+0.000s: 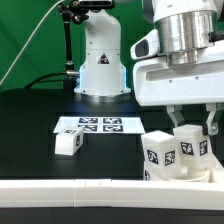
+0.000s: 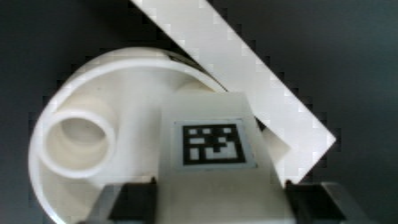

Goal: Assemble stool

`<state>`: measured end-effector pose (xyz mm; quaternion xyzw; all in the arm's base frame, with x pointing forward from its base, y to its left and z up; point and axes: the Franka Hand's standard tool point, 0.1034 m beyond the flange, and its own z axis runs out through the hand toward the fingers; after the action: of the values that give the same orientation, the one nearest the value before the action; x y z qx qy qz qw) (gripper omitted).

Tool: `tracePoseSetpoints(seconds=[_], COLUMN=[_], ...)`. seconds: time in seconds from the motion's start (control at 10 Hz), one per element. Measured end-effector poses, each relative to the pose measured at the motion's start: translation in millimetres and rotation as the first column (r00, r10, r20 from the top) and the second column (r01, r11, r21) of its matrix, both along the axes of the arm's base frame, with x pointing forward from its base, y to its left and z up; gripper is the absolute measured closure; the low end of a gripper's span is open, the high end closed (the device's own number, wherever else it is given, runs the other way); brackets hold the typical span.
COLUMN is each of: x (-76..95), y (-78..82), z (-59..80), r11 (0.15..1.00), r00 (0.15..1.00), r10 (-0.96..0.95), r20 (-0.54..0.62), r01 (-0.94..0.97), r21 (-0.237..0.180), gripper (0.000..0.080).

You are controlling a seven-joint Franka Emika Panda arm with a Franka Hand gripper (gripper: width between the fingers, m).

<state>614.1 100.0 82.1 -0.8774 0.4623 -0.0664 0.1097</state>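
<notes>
The long white rail [image 1: 90,190] is seen at the front, and the round seat [image 2: 107,90] is parked just beside it, one socket [image 2: 79,135] shown unfilled. The gripper [image 2: 217,205] is pinched on a tagged leg [image 2: 214,135], standing in the seat near that hole. Another leg [image 1: 67,143] is left loose by the marker board [image 1: 88,125]. Most of the fitting is judged undone.

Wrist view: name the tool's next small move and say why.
Probably turn the leg where it stands, to screw it into the seat disc. The tool seems clamped on the leg, which sits in its socket.
</notes>
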Motion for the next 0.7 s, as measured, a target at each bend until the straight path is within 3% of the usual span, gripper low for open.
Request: tracePoseSetpoints(seconds=[0.3, 0.6, 0.7], x=[0.3, -2.2, -2.3], y=[-0.6, 1.1, -1.2], z=[0.5, 1.1, 0.9], r11=[0.982, 0.843, 0.759], r00=[0.984, 0.856, 0.78], r10=[-0.178, -0.506, -0.608], r20=[-0.025, -0.11, -0.149], r01=[0.179, 0.517, 0.626], r21=[0.051, 0.148, 0.179], gripper=[0.0459, 0.0459, 0.0459])
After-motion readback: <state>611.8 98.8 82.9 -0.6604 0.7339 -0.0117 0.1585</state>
